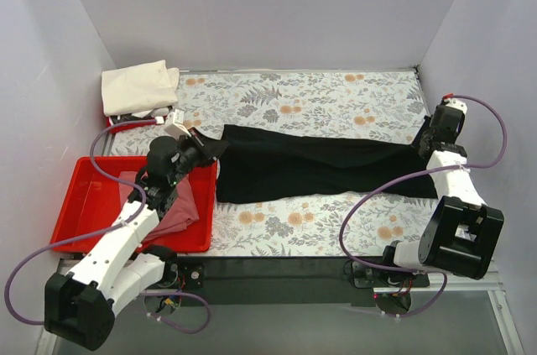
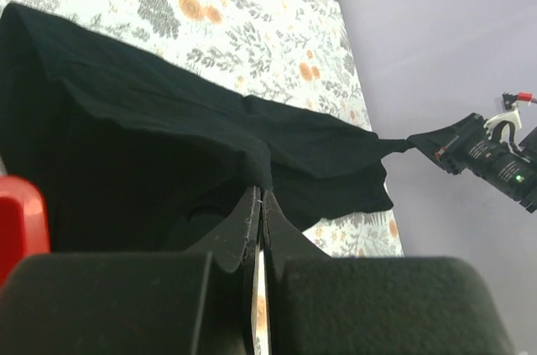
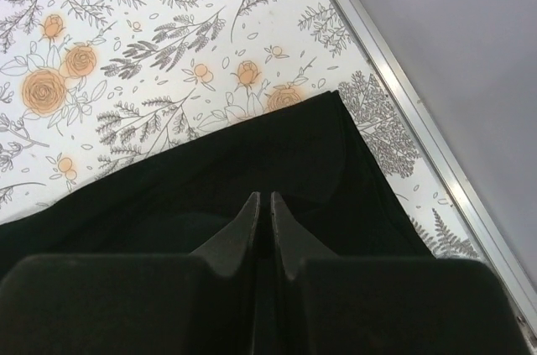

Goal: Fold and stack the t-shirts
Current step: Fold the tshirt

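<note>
A floral-print table cover (image 1: 319, 103) fills the floor of a booth with plain pale walls (image 1: 252, 2).

The black t-shirt (image 1: 319, 169) lies across the middle of it as a long band running left to right, drawn out between the 2 arms. The left gripper (image 1: 214, 147) is pinched tight on the shirt's left end, just beyond the far right corner of the red tray (image 1: 80, 195). In its wrist view the fingers meet with no gap and cloth hangs from them. The right gripper (image 1: 422, 147) is clamped the same way on the right end near the right wall, and that end is lifted slightly off the table.

The cream-white t-shirt (image 1: 138, 86) sits in the far left corner as a neat folded square, so I judge 1 of 3 shirts done. The dusty pink t-shirt (image 1: 180, 208) lies rumpled in the red tray, partly under the left arm, apparently untouched.

The black shirt looks mid-fold: narrowed lengthwise, but not yet folded end to end. After that it has to go on the stack, and the pink one needs the full treatment. I judge the job under halfway.
</note>
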You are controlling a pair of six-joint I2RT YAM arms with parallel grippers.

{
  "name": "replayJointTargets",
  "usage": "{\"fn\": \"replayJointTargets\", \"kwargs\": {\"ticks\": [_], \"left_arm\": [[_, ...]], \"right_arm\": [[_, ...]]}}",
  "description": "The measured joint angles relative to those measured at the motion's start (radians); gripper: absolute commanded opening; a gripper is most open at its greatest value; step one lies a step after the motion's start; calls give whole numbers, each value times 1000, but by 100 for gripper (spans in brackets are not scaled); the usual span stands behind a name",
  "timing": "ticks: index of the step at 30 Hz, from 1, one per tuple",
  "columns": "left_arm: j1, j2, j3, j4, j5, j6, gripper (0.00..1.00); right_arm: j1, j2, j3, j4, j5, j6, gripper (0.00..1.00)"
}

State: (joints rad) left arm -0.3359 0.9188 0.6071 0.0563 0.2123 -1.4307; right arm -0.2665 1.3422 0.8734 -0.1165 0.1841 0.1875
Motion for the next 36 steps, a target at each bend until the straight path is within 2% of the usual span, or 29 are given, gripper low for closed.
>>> {"fn": "replayJointTargets", "kwargs": {"ticks": [14, 15, 17, 18, 19, 20, 21, 24, 29, 32, 36], "left_arm": [[0, -131, -73, -168, 66, -21, 0], [0, -130, -73, -178, 66, -17, 3], [0, -126, -73, -203, 64, -3, 28], [0, -123, -73, -218, 62, 3, 58], [0, -122, -73, -234, 55, 8, 71], [0, -122, -73, -248, 43, 3, 81], [0, -126, -73, -268, 26, -1, 86], [0, -148, -72, -309, -29, -1, 86], [0, -144, -40, -320, -97, 0, 87], [-14, -50, 1, -269, -101, -3, 87], [-115, 156, 72, -192, -146, -5, 88]], "right_arm": [[-13, -57, -45, -52, 109, -28, 1], [-14, -57, -50, -54, 116, -29, 1], [-15, -57, -59, -66, 135, -30, 1], [-15, -57, -61, -69, 142, -30, 14], [-15, -57, -62, -69, 149, -30, 22], [-15, -57, -62, -70, 154, -27, 34], [-15, -60, -63, -70, 156, -24, 59], [-15, -95, -71, -78, 148, -34, 68], [4, -235, -96, -79, 91, -30, 69], [40, -290, -113, -51, 32, -30, 69], [171, -260, -118, -23, -8, -32, 68]]}}
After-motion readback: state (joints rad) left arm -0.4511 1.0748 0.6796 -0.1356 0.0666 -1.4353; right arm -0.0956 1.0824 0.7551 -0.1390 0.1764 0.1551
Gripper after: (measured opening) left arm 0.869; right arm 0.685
